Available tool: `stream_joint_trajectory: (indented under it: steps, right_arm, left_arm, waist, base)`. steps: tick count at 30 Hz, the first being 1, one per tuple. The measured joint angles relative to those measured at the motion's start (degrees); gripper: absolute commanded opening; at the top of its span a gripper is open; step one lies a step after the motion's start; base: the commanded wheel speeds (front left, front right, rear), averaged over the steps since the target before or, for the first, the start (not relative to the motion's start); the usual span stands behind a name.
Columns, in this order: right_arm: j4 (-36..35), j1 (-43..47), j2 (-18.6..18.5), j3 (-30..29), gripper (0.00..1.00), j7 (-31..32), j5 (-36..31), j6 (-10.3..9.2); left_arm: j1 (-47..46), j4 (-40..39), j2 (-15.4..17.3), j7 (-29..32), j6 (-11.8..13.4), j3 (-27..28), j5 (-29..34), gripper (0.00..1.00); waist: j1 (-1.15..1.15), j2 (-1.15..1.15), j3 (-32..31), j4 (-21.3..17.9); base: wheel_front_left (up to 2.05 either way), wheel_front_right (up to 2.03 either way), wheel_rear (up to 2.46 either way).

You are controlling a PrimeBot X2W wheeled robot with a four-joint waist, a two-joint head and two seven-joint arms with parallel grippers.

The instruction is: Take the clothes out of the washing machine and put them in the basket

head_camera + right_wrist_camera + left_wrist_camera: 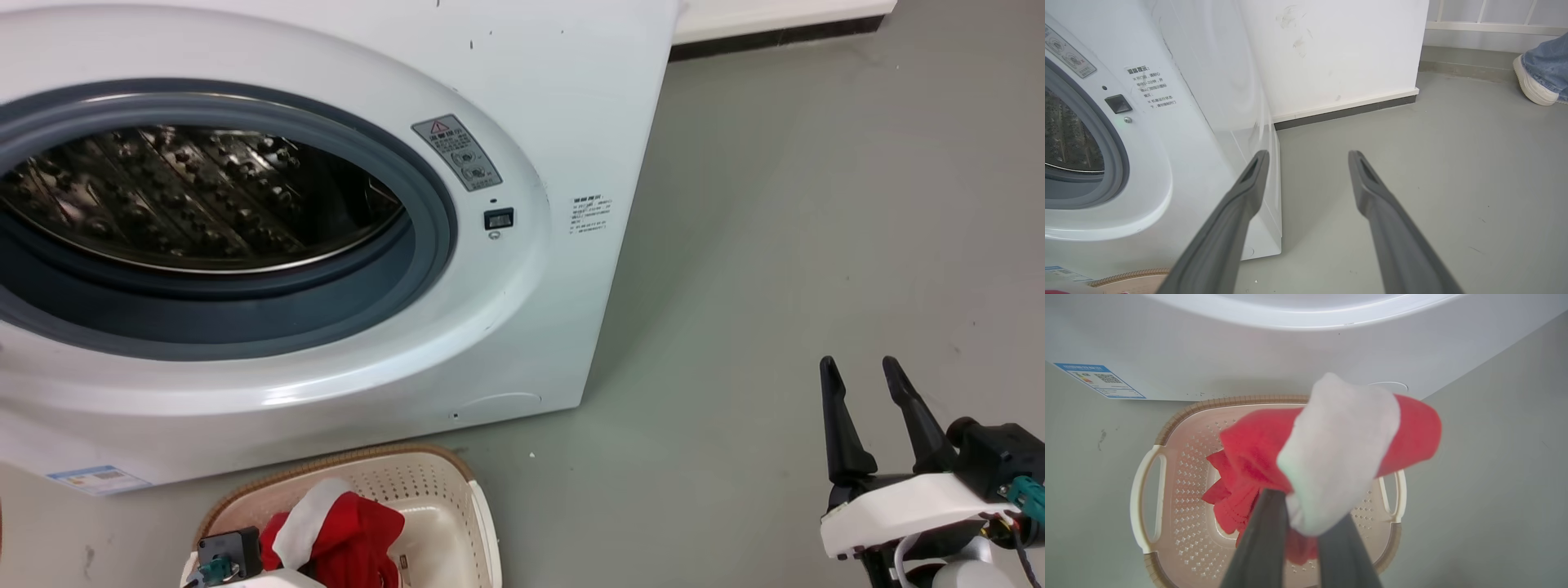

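Grey floor (775,245), white wall (1351,49), dark skirting strip (1347,111).

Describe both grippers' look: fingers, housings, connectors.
Right gripper: two long black tapered fingers, white housing, black module with teal connector and cable. Left gripper: same dark grey fingers; black module with teal connector at its wrist.

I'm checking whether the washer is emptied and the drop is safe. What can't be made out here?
Drum floor: head view, hidden behind the grey door ring, so anything left there is unseen.
Left gripper fingertips: left wrist view, buried in the clothes.
Basket near side: head view, cut by the bottom edge.
Warning label print: head view, too small.
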Motion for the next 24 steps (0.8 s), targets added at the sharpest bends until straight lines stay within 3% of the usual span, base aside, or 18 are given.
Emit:
stream_joint_trajectory:
  steps: [6, 24]
  right_arm:
    - [-1.33, -1.47, -0.02, -0.12, 1.00, 0.00, 0.01, 0.00]
    - [-2.68, -9.82, -0.01, 1.53, 1.00, -3.05, 1.16, 0.00]
  left_arm:
    - [0.05, -0.57, -0.01, 2.53, 0.49, 0.36, -1.32, 0.00]
    - [-19.65, 18.40, 1.97, 3.66, -0.31, 0.15, -2.20, 0.00]
  waist:
    - [0.00, 0.00, 4.21, -0.57]
    - [0.02, 0.00, 26.96, -2.96]
  base:
    - [0.00, 0.00, 0.00]
    - [0.00, 0.00, 0.00]
